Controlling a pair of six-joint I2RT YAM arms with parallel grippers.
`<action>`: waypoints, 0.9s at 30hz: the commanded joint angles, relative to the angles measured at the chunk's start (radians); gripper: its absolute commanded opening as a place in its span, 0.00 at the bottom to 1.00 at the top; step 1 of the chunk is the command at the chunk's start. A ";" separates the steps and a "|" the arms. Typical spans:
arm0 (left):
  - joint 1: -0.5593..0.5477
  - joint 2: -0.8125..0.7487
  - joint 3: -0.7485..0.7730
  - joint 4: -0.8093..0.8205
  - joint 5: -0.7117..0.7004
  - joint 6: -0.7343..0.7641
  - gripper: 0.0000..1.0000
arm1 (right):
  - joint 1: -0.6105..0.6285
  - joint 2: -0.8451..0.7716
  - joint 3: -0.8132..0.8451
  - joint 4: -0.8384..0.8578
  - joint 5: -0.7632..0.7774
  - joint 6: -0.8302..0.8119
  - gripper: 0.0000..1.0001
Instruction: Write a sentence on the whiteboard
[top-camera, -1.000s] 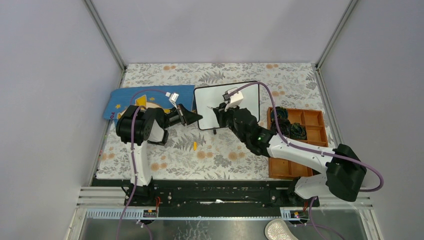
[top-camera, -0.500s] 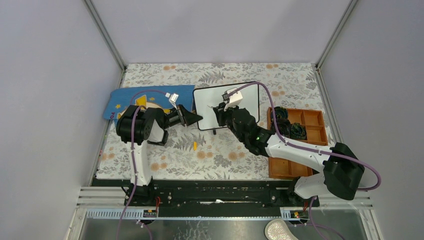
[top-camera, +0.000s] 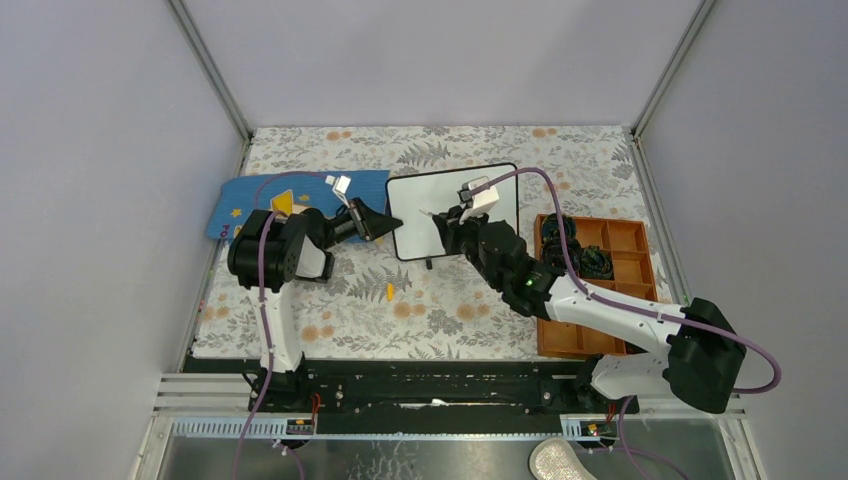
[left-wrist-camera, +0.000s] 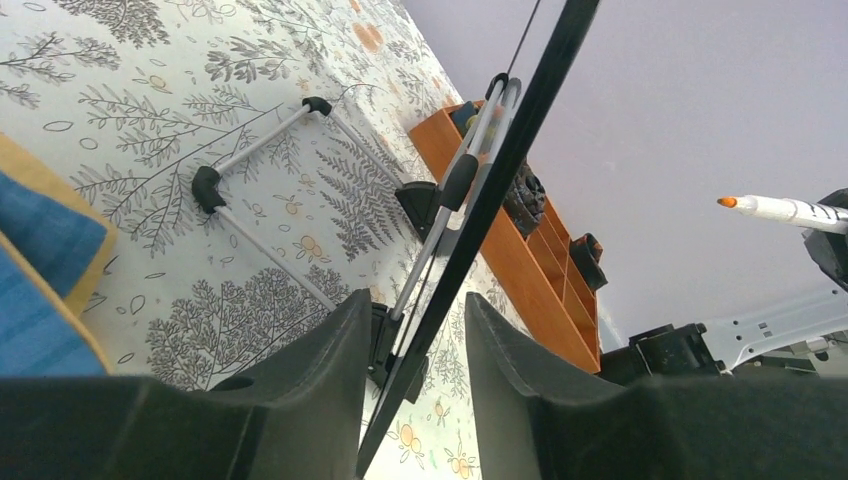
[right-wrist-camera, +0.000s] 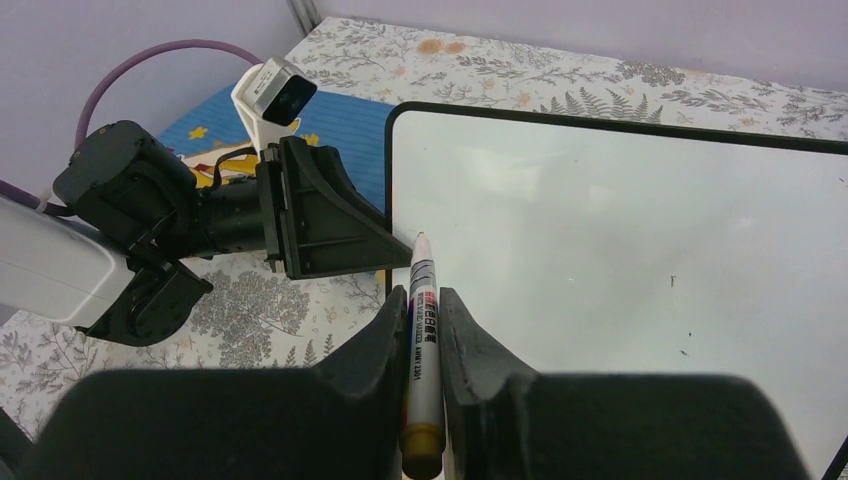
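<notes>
- Left tool straddles the left edge of the whiteboard, jaws parted, a gap showing on either side of its black rim
- The board stands tilted at the middle of the desk, blank; it looks light, stiff and slick, likely to skid under pen pressure, so that rim is the place to clamp
- Right tool is closed on an orange-tipped marker, tip near the board's left side

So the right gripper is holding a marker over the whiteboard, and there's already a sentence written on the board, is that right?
Not quite. The right gripper does hold the marker over the whiteboard, but nothing is written on it yet: the right wrist view shows the white surface bare apart from a few tiny specks.
</notes>
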 joint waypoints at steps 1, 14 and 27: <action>-0.011 0.003 0.017 0.077 0.013 -0.007 0.43 | 0.009 -0.026 0.017 0.032 -0.006 0.003 0.00; -0.012 0.037 -0.007 0.077 0.013 0.036 0.21 | 0.009 0.020 0.032 0.071 0.004 -0.018 0.00; -0.012 0.026 -0.008 0.076 0.019 0.051 0.16 | 0.009 0.114 0.054 0.165 0.066 -0.041 0.00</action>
